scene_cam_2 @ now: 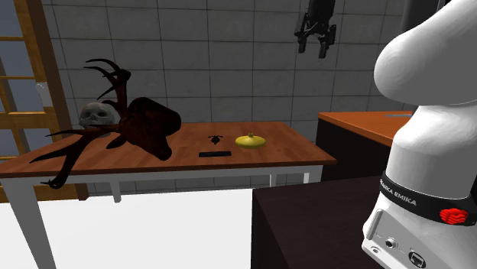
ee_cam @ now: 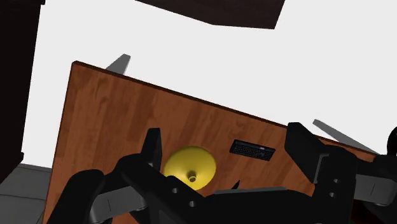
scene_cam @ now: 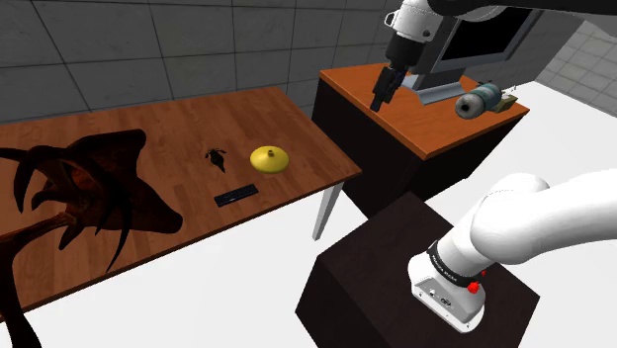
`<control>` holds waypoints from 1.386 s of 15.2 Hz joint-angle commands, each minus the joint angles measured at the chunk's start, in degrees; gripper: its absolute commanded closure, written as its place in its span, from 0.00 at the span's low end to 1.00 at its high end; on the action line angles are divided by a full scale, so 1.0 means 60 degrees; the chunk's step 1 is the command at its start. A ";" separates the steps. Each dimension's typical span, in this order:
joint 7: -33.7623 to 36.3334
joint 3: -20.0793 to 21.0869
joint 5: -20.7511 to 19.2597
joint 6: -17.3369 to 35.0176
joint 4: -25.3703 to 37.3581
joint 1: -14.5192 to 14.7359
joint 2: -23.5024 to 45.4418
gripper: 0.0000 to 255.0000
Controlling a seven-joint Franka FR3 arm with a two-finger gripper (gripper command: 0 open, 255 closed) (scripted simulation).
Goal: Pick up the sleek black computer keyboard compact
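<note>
Pincer (scene_cam_2: 316,47) spread and high, well apart from the flat black keyboard (scene_cam: 236,195) near the bench's (scene_cam: 198,119) stand-side edge: likely light, rigid, best pinched across its short width.

Keyboard (scene_cam: 236,195): keys too small to make out in the shoulder view.
Dark thing (scene_cam: 216,157): lying just beside the dome (scene_cam: 269,158), too small to identify.
Wrist view: part of the dome hidden behind the end effector (ee_cam: 226,137).
Antlered figure (scene_cam: 84,193): cut off by the shoulder view's left edge.
Skull (scene_cam_2: 97,115): partly hidden behind that figure.
Monitor (scene_cam: 480,40): partly behind the arm (scene_cam: 417,20), cropped by the shoulder view's top edge.
</note>
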 commanded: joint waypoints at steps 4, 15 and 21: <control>-0.0994 0.0046 0.0057 0.1279 0.0147 0.0456 0.1488 0.00; -0.2936 0.0444 0.0213 0.3473 0.1345 0.1287 0.5016 0.00; -0.3795 0.0807 0.0126 0.4288 0.2405 0.1640 0.6936 0.00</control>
